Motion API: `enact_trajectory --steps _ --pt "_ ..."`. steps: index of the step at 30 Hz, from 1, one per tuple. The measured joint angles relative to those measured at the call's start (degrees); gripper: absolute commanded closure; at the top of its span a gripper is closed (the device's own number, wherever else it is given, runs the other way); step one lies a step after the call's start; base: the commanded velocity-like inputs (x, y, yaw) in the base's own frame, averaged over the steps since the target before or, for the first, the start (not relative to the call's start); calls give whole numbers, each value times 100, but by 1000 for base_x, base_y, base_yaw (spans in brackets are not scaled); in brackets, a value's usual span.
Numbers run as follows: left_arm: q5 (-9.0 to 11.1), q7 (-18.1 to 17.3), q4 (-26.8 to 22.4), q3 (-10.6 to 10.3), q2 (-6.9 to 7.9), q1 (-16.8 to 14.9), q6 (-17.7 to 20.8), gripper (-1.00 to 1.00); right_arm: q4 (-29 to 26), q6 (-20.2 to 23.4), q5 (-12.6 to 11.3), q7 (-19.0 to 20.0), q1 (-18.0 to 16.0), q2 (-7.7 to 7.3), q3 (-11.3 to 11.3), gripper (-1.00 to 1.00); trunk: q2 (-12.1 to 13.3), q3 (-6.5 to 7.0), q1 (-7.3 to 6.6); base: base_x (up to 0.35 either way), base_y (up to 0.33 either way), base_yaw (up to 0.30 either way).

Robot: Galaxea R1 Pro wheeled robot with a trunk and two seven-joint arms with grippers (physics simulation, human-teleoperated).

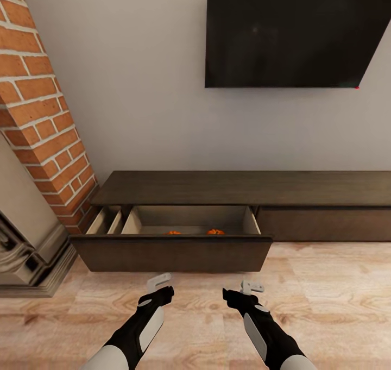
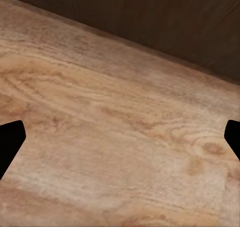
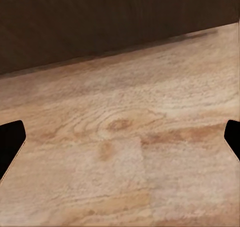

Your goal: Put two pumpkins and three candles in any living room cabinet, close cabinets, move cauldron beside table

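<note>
Inside the dark-wood cabinet (image 1: 179, 253) drawer, ribbed pumpkins (image 1: 215, 232); left claw (image 1: 157, 284), right claw (image 1: 247, 289) released.

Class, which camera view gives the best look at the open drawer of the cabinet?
The head view: the open drawer shows whole, pale inside, with two pumpkins peeking over its front. The left and right wrist views catch just a dark brown panel edge above the floor, probably its front.

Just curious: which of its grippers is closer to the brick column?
Left. The left gripper hangs nearer the brick column; the right gripper hangs farther off, across the floor.
</note>
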Motion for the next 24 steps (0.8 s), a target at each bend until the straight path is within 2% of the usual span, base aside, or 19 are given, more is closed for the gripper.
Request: enact_trajectory --steps 9,14,21,24 --pt "-1 -10 -1 -7 0 0 -47 -100 9 -282 -12 -4 0 2 -3 -100 -361 -162 198 0 0 0" --pt "-8 -15 4 -16 0 0 -125 -100 99 -643 -4 -8 1 6 0 -100 -562 -251 308 0 0 0" --pt "-26 -16 2 -42 0 1 -494 -100 231 -1111 4 -16 2 36 3 -100 -842 -377 461 0 0 0" --pt "-55 -16 -7 -104 0 34 -922 -100 317 -1296 3 -17 2 52 3 -100 -963 -431 527 0 0 0"
